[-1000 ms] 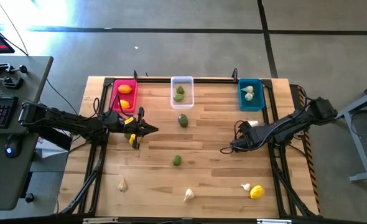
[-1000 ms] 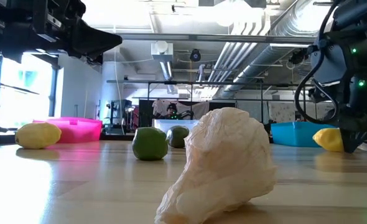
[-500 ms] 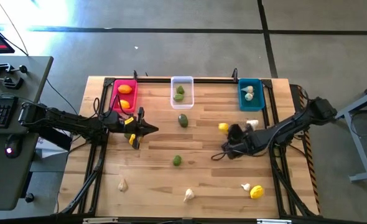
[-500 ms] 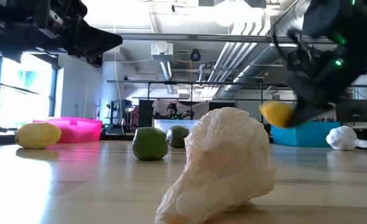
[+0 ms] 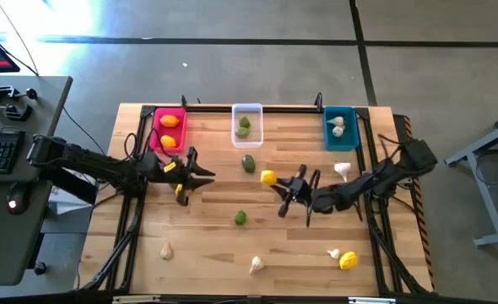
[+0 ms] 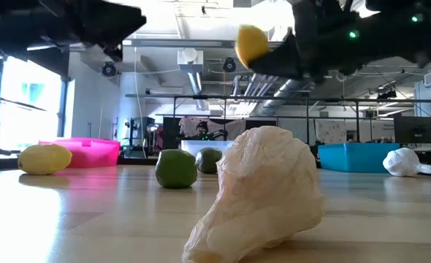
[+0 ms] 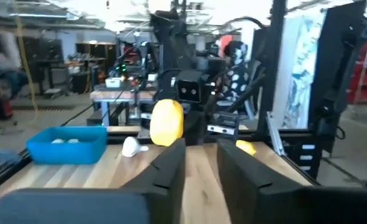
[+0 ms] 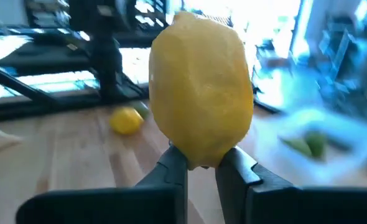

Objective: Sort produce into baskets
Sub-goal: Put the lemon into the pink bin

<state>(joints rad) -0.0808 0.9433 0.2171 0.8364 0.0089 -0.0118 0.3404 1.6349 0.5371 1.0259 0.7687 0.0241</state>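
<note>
My right gripper (image 5: 275,181) is shut on a yellow lemon (image 5: 268,177) above the middle of the table; the low view shows the lemon (image 6: 253,44) high up. My left gripper (image 5: 207,176) hovers left of centre, narrowly open (image 7: 201,155) and empty, over another lemon (image 5: 180,191) that lies on the table. The pink basket (image 5: 155,135), clear basket (image 5: 247,108) and teal basket (image 5: 352,128) stand along the far edge. Three green pieces (image 5: 248,163) (image 5: 240,218) and several garlic bulbs lie on the table, one bulb (image 5: 342,169) on the right. My right gripper pinches the lemon's near end (image 8: 202,157) between its two fingertips (image 8: 174,165). The fingers come about level from the table's right side. The rest of the lemon stands out beyond the fingertips. The lemon is lifted clear of the table.
The pink basket holds two orange-yellow pieces, the clear one green pieces, the teal one garlic. Near the front edge lie garlic bulbs (image 5: 166,251) (image 5: 256,264) (image 5: 334,253) and a lemon (image 5: 348,261). A black frame rail runs behind the baskets.
My right gripper, low at the table's right a second ago with the lemon at its fingers, has risen and gone toward the table's left, carrying the lemon clear of the table. A garlic bulb that lay by the arm now shows in the open.
</note>
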